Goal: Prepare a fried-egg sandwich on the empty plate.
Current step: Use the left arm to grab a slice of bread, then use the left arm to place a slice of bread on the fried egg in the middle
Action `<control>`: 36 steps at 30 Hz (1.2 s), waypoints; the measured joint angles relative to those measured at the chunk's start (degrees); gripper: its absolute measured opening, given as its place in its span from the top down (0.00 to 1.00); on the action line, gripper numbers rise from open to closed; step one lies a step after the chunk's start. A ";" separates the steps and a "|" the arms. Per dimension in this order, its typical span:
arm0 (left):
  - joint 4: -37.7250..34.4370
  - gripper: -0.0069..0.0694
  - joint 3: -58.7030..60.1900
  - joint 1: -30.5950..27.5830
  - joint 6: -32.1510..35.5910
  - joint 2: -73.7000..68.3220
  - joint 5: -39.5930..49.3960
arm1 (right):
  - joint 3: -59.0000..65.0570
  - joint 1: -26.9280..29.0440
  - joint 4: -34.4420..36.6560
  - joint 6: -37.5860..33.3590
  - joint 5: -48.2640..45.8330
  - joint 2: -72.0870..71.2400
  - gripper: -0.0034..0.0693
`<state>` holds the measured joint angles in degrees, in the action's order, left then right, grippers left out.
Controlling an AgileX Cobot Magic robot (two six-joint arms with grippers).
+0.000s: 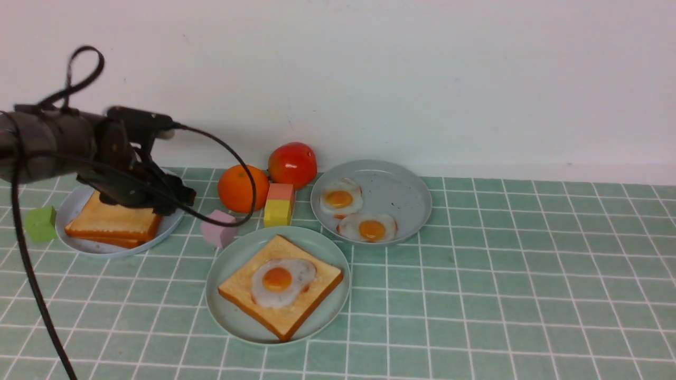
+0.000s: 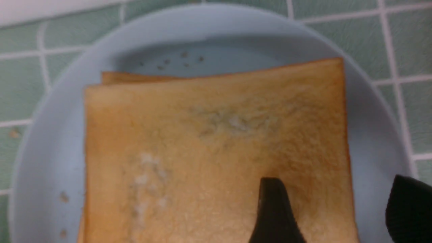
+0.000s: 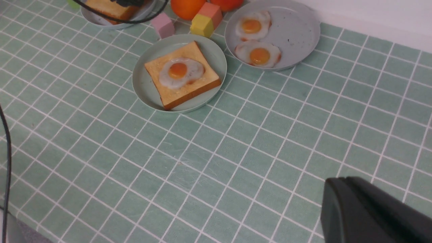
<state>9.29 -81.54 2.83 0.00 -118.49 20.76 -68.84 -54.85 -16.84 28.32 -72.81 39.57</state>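
The mint-green plate [image 1: 227,314] held one square toast slice [image 1: 243,274] set cornerwise, with a fried egg [image 1: 283,282] lying on top. To its left, two more toast slices [image 1: 113,219] lay stacked on a pale blue-grey plate [image 1: 158,240], slightly out of line with each other. The left gripper [image 2: 337,209] stood wide open over that stack, one finger above the upper slice and the other near its edge, with nothing in its grasp; whether a fingertip touched the bread could not be told. The right gripper [image 3: 341,182] was closed and empty above the tiled-pattern tabletop [image 1: 501,295]. Two other fried eggs [image 1: 356,214] lay on the grey plate [image 1: 398,195] behind and right of the mint-green one. An orange [image 1: 243,188], a red fruit [image 1: 292,165] and colored blocks [image 1: 278,206] sat between the plates.
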 joint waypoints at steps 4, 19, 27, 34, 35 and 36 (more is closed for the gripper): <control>2.36 0.38 -0.34 0.00 0.00 -1.16 -0.77 | 0.00 0.00 0.92 0.15 0.24 0.00 0.95; 4.12 0.77 -0.42 0.10 0.00 3.19 6.33 | 0.00 0.00 4.17 -1.72 0.40 0.00 0.94; -0.24 0.82 4.39 8.88 2.28 17.86 16.08 | 0.00 0.00 4.17 -3.69 0.40 0.00 0.94; 0.99 0.82 12.07 26.06 2.13 21.51 16.29 | 0.00 0.00 4.29 -4.39 0.40 0.00 0.93; 2.25 0.82 12.26 28.29 1.44 21.13 16.09 | 0.00 0.00 4.29 -4.39 0.40 0.00 0.93; 3.09 0.82 12.37 29.51 0.77 20.73 15.73 | 0.00 0.00 4.29 -4.39 0.40 0.00 0.93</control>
<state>12.38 -69.17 32.34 0.77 -97.76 36.49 -68.84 -54.85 -12.55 23.93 -72.42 39.57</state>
